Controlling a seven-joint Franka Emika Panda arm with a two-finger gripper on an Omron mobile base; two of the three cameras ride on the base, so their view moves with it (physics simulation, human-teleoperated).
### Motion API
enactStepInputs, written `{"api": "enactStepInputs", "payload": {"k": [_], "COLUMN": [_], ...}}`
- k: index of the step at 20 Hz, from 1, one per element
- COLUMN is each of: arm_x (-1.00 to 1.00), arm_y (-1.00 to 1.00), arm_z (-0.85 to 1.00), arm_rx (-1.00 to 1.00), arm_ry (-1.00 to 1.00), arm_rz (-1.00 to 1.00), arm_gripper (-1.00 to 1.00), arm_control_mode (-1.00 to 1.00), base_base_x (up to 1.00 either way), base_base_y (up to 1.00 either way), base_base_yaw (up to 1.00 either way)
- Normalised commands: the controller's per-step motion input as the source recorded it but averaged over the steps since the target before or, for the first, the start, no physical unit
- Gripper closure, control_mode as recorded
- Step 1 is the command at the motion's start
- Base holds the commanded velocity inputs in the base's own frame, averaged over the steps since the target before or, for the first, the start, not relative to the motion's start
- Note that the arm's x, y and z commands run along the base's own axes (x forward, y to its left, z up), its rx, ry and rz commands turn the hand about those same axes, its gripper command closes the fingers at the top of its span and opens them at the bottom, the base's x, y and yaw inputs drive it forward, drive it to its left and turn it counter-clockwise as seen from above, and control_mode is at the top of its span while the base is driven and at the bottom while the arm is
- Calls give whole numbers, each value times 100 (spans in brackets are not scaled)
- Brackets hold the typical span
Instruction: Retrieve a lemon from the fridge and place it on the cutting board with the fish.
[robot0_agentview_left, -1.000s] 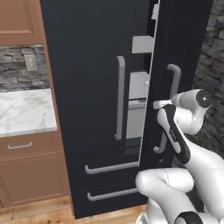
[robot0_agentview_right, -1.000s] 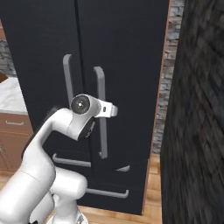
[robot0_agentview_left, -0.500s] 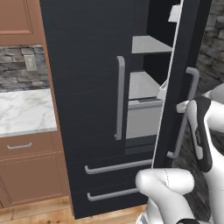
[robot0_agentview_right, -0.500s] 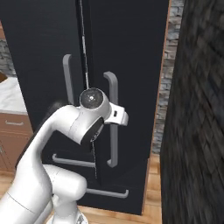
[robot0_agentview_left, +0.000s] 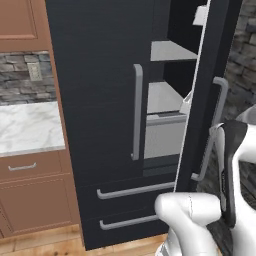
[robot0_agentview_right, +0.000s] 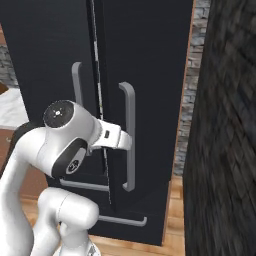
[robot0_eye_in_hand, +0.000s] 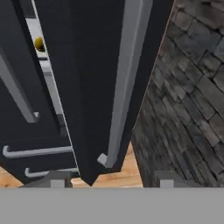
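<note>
Grey fingertips of the gripper (robot0_eye_in_hand: 108, 181) stand spread apart, pinching nothing, just before the long grey bar handle (robot0_eye_in_hand: 124, 83) of the fridge (robot0_agentview_left: 110, 100) right door, which hangs partly open. Beyond it, grey-white shelves (robot0_agentview_left: 167, 97) show inside, where the lemon (robot0_eye_in_hand: 39, 43), a small yellow ball, sits.

The fridge's (robot0_agentview_left: 110, 100) half-open right door (robot0_agentview_left: 210, 95) bars the narrow gap to its shelves (robot0_agentview_left: 167, 95).

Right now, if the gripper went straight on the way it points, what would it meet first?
Probably the right fridge door, at its grey bar handle, which runs up the hand view above the gripper. Depth is unclear.
</note>
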Motion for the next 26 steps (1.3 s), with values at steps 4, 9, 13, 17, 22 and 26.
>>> {"api": "enactStepInputs", "payload": {"k": [4, 9, 13, 17, 22, 26], "arm_x": [0, 12, 29, 40, 64, 68], "arm_y": [73, 66, 44, 12, 13, 6], "arm_z": [29, 0, -13, -20, -29, -16], "arm_rx": [-43, -37, -20, -7, 0, 0], "arm_ry": [20, 28, 15, 4, -11, 0], "arm_rz": [0, 0, 0, 0, 0, 1], "arm_gripper": [-100, -100, -100, -100, -100, -100], "arm_control_mode": [-100, -100, -100, -100, -100, -100], "base_base_x": [0, 0, 0, 0, 0, 0], "base_base_y": [0, 0, 0, 0, 0, 0], "base_base_yaw": [0, 0, 0, 0, 0, 0]}}
